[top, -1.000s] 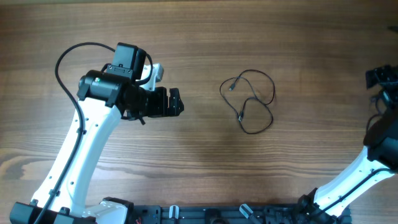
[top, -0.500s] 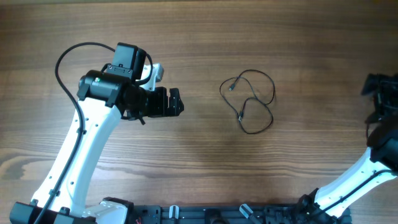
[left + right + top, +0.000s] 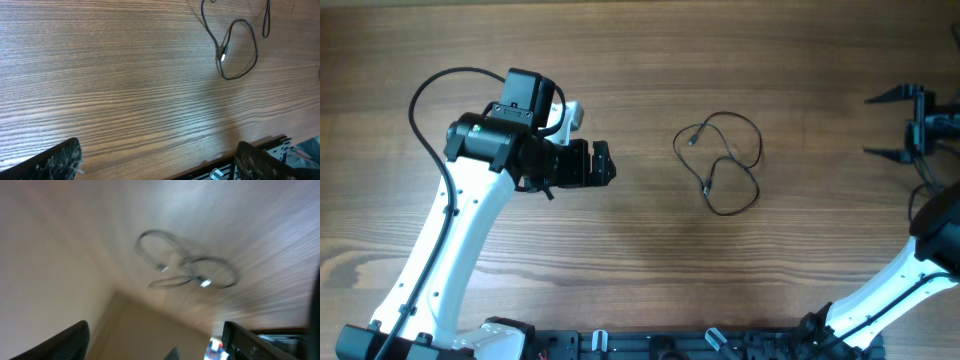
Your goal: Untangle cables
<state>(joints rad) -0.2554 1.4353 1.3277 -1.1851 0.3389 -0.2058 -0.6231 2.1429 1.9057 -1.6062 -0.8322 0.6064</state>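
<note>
The cables (image 3: 722, 160) are thin black cords lying in loose loops with small plug ends on the wooden table, right of centre. They also show at the top right of the left wrist view (image 3: 235, 47) and, blurred, in the right wrist view (image 3: 185, 272). My left gripper (image 3: 603, 163) is open and empty, well left of the cables, its fingertips (image 3: 60, 157) wide apart. My right gripper (image 3: 885, 125) is open and empty at the table's right edge, pointing left toward the cables.
The wooden table (image 3: 640, 260) fills the overhead view. A black rail (image 3: 700, 345) runs along the front edge with the arm bases. The left arm's thick black wire (image 3: 420, 100) arcs above its wrist.
The right arm has swung so that its open fingers now point left over the table's right edge. The left arm and the cables have not moved.
</note>
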